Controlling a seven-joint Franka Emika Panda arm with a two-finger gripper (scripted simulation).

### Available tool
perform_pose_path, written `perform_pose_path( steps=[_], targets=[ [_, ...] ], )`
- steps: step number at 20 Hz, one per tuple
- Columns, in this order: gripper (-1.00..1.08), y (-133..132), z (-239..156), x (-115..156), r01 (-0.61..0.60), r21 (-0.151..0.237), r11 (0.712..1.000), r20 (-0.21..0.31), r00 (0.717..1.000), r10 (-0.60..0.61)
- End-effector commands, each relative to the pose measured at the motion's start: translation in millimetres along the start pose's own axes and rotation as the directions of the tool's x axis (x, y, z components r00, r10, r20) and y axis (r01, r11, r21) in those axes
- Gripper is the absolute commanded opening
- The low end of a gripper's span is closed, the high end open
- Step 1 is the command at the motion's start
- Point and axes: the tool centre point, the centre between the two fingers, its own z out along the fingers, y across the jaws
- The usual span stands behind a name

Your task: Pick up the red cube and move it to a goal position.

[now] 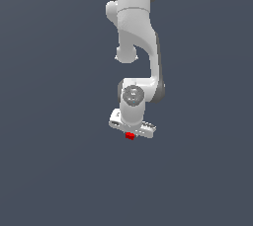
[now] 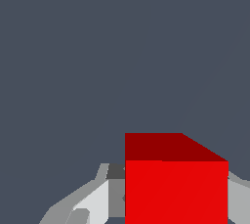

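The red cube (image 1: 130,135) is a tiny bright red block directly under the white hand of the arm, near the middle of the exterior view. In the wrist view the red cube (image 2: 176,184) fills the space between the two grey-white fingers (image 2: 95,203), which touch its opposite sides. My gripper (image 1: 130,133) points down and is shut on the cube; it also shows in the wrist view (image 2: 173,208). The fingertips are hidden behind the cube. No goal marker shows in either view.
The plain dark grey-blue ground (image 1: 59,170) surrounds the arm on all sides. The white arm (image 1: 138,47) comes down from the top of the exterior view.
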Motion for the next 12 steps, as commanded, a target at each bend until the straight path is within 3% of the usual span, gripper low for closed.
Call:
perform_pose_path(
  steps=[1, 12],
  targets=[
    [-1.0, 0.3, 0.2, 0.2, 0.0, 0.0, 1.0, 0.0, 1.0, 0.0],
    [-1.0, 11.0, -0.2, -9.0, 0.0, 0.0, 1.0, 0.0, 1.0, 0.0]
  ],
)
